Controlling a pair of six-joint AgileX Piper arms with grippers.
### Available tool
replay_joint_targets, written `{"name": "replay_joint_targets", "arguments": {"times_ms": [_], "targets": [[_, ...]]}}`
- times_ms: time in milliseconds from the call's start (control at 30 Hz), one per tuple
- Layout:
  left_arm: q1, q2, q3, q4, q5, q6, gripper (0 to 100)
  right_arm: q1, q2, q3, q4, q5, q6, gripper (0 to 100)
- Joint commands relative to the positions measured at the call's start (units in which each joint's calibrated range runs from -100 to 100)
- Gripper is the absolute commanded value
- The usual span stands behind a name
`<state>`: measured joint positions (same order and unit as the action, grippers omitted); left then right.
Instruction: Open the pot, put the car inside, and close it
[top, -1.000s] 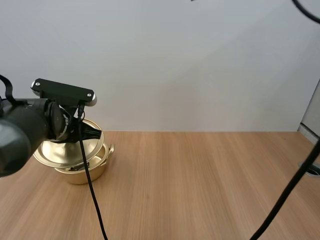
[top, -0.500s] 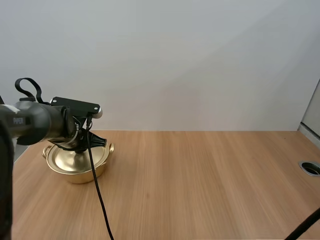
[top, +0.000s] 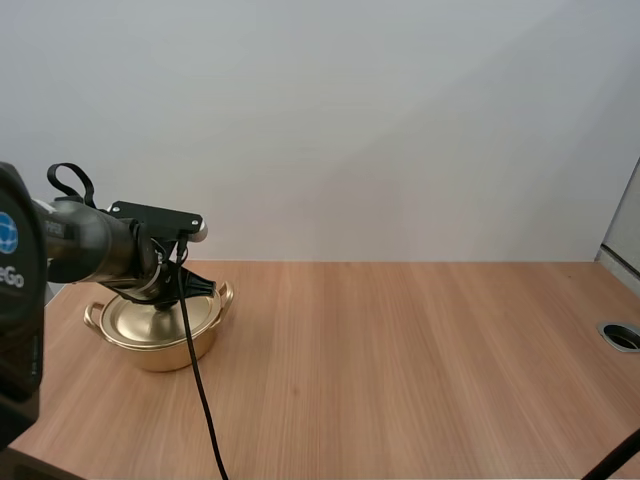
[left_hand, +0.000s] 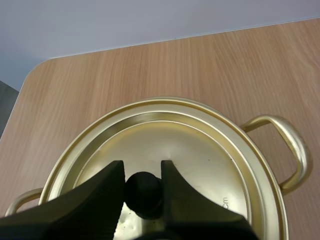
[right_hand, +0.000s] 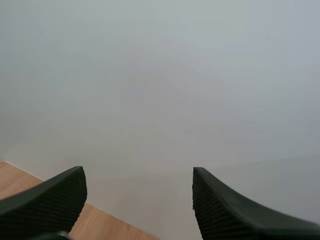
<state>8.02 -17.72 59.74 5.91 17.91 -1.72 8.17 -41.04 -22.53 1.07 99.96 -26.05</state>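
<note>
- Pot (top: 165, 350): gold-coloured metal with two loop handles. It is being carried upright by the table (top: 400, 380), close to the left edge and toward the far left corner.
- Lid (top: 138, 318): gold-coloured, with shallow stepped rings. It is being borne level on the pot's rim, and the pot is being closed by it all round.
- Black knob (left_hand: 144, 194): round, at the middle of the lid. It is being pinched between the two fingers (left_hand: 100, 192) of the left gripper (left_hand: 142, 165), and both inner faces are being pressed against it.
- Left gripper, high view (top: 188, 285): it is being held directly over the lid with the claw clamped on the black knob. The left arm (top: 90, 255) is being reached in from the table's left edge.
- Loop handles: one (left_hand: 290, 145) is being turned toward the middle of the table, the other (top: 92, 315) toward the left edge. Neither is being touched.
- Right gripper (right_hand: 137, 175): the claw is being held apart, with the ribbed inner faces turned to each other and nothing gripped between them. It is being pointed at a pale wall, and a strip of the table's wood is being shown beside one finger.
- Table: light wood grain. A round grey port (top: 622, 335) is being carried in its surface at the right edge, well apart from the pot.
</note>
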Motion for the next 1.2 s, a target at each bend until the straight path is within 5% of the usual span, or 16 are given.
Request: {"name": "replay_joint_targets", "arguments": {"times_ms": [0,133,300,400,567,1167], "targets": [[-0.01,0.05,-0.09,0.01,0.19,0.01,0,-0.01,0.05,0.04,-0.01,0.04,-0.01,100],[-0.01,0.05,-0.09,0.01,0.16,-0.86,2,-0.01,0.05,0.04,0.31,0.04,-0.01,100],[-0.01,0.05,-0.09,0.37,0.16,0.93,21,-0.01,0.05,0.04,0.90,0.04,-0.01,100],[-0.01,0.05,-0.09,0.37,-0.41,3.63,43,-0.01,0.05,0.04,0.90,0.04,-0.01,100],[-0.01,-0.07,-0.09,0.37,-2.91,6.27,98,-0.01,0.05,0.04,0.87,0.04,-0.41,100],[-0.01,-3.08,-4.24,-0.03,-10.54,3.33,100,-0.01,0.05,0.04,0.87,0.04,-0.41,100]]}}
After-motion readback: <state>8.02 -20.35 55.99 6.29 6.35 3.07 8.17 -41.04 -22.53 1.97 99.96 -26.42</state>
